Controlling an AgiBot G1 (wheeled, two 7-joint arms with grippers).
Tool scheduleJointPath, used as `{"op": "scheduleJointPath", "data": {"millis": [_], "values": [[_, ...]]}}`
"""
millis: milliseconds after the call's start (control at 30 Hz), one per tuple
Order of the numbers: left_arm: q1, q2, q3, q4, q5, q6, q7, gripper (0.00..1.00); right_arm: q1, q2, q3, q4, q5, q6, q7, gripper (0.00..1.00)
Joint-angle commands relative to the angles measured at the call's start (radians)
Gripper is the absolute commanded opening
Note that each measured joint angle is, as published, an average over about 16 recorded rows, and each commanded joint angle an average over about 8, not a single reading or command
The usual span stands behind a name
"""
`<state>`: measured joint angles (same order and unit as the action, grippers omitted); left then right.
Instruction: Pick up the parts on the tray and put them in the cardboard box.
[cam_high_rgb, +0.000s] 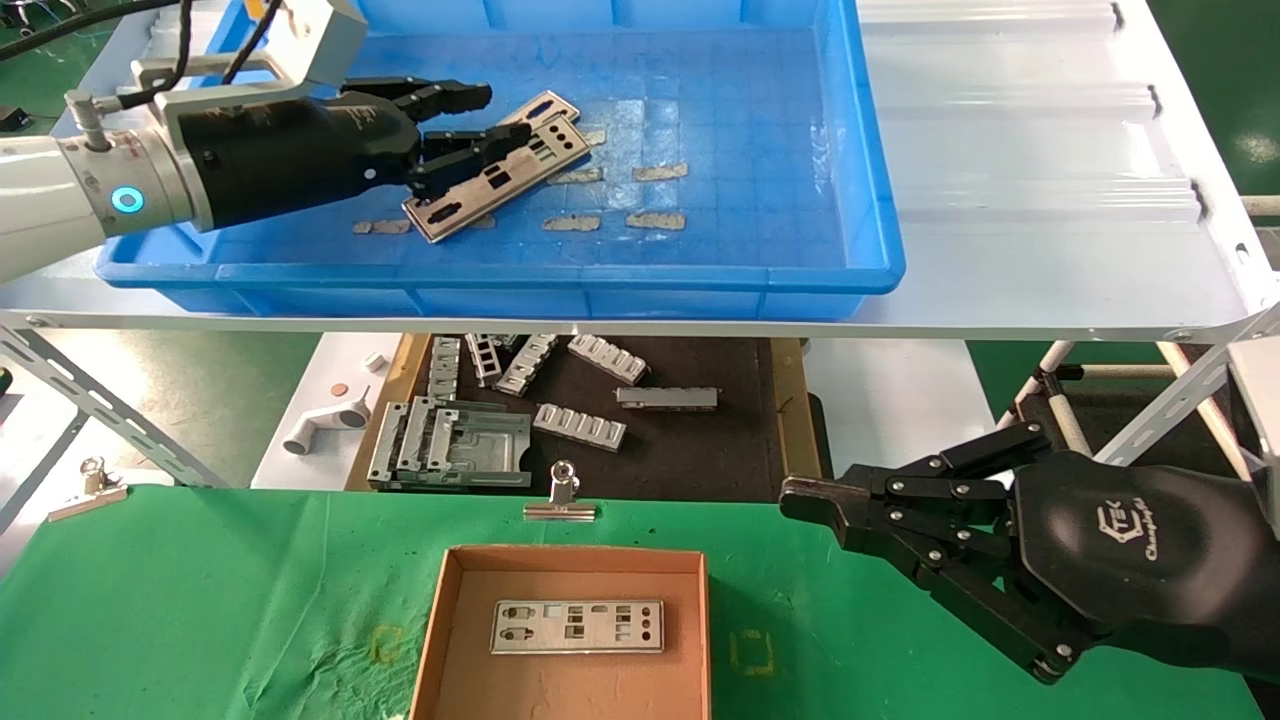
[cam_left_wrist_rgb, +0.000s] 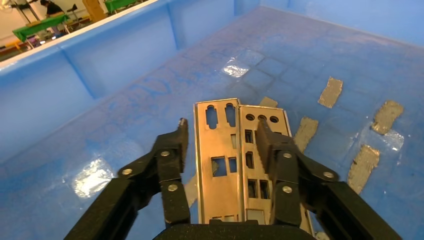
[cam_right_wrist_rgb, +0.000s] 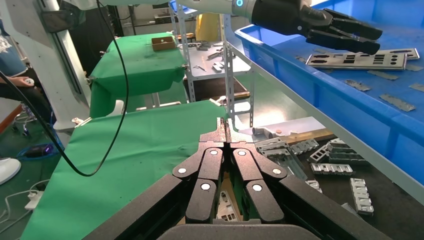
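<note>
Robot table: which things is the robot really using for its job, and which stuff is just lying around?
For the job:
- two silver plates in the blue tray
- one plate already in the cardboard box
- left gripper, open over the tray plates

Just lying about:
- tan tape strips on the tray floor
- ribbed grey brackets on the dark mat
- binder clip
- right gripper, shut and parked beside the box
</note>
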<state>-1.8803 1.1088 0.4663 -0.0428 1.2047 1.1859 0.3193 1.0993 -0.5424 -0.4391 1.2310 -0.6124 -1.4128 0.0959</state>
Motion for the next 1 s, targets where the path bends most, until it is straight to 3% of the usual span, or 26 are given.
{"op": "scheduleJointPath", "data": {"millis": [33,500,1000], "values": [[0.000,-0.002,0.000,-0.002,0.001,0.006,0.011,1.00,0.000,0.000,0.000,0.000,0.000,0.000,0.000,0.00],[0.006,-0.005,0.013,-0.030,0.019,0.041,0.109,1.00,0.000,0.000,0.000,0.000,0.000,0.000,0.000,0.00],[0.007,0.017,0.025,-0.019,0.036,0.042,0.117,1.00,0.000,0.000,0.000,0.000,0.000,0.000,0.000,0.00]]}}
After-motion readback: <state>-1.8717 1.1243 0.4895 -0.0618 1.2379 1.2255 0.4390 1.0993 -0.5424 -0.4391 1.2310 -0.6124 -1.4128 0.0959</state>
